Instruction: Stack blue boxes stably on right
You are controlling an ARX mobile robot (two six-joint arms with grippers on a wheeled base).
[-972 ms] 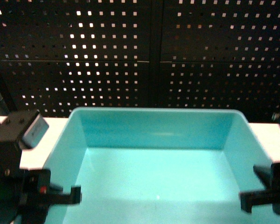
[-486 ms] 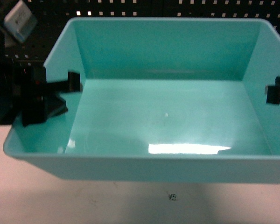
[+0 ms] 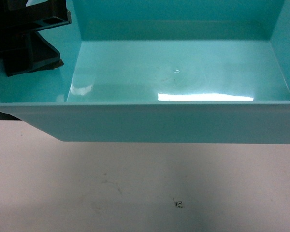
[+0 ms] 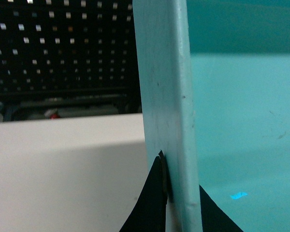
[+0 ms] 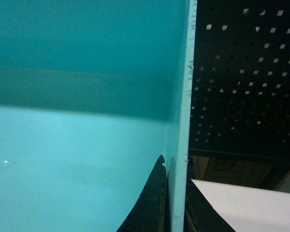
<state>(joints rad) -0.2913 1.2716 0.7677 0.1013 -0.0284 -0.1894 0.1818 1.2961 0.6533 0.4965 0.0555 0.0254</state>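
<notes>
One blue box [image 3: 179, 72], a glossy turquoise tub, fills the upper half of the head view, its near wall [image 3: 174, 123] facing me above the white table. My left gripper [image 3: 63, 21] is shut on the tub's left wall; the left wrist view shows that wall [image 4: 166, 96] pinched in the left gripper [image 4: 176, 193] between black fingers [image 4: 150, 203]. The right gripper [image 5: 176, 203] is shut on the tub's right wall [image 5: 181, 121], one finger [image 5: 150, 208] inside and one outside. The head view does not show the right gripper. No other blue box shows.
The white table [image 3: 135, 193] spreads in front of and below the tub, with a small printed marker [image 3: 179, 204] on it. A dark pegboard wall [image 4: 63, 48] stands behind the table, with the same pegboard wall [image 5: 246, 72] on the right side.
The tub, held by both grippers, has climbed in the head view from bottom to top, and bare table now shows under it. The right gripper has left that view.
</notes>
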